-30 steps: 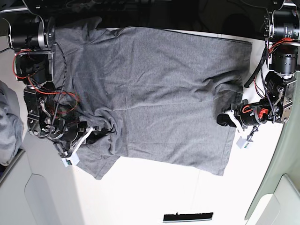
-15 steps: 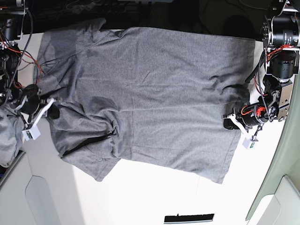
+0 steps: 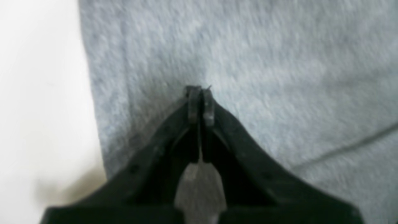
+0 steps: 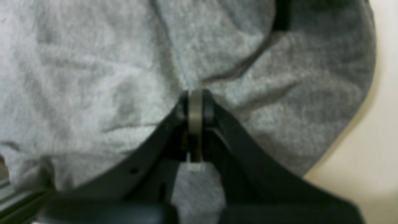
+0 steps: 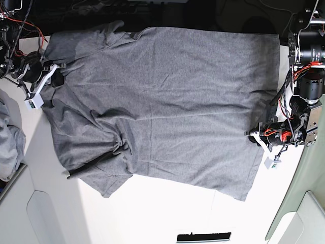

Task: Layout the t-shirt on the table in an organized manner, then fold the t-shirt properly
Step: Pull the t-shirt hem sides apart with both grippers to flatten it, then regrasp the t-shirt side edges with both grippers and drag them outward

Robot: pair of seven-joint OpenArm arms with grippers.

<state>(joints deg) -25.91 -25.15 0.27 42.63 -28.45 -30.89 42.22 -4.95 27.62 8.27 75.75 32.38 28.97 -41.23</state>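
A: Where is the shirt (image 5: 162, 101)?

B: Spread over the table (image 5: 152, 218), mostly flat. Its hem side is near the left gripper (image 5: 252, 134) and its collar side near the right gripper (image 5: 53, 76). Puckers remain around the near sleeve (image 5: 101, 173).

A: Gripper condition?

B: Both sets of jaws are fully closed. In the left wrist view the tips meet over cloth just inside the hem edge, but whether fabric is pinched cannot be told. In the right wrist view the tips meet in gathered folds, and a hold on them is likewise uncertain.

A: Handling properties?

B: Judged light, limp and non-fragile — it drapes, bunches and drags readily. Recommended hold points are the hem corners and shoulder seams, pinched through both layers and pulled taut.
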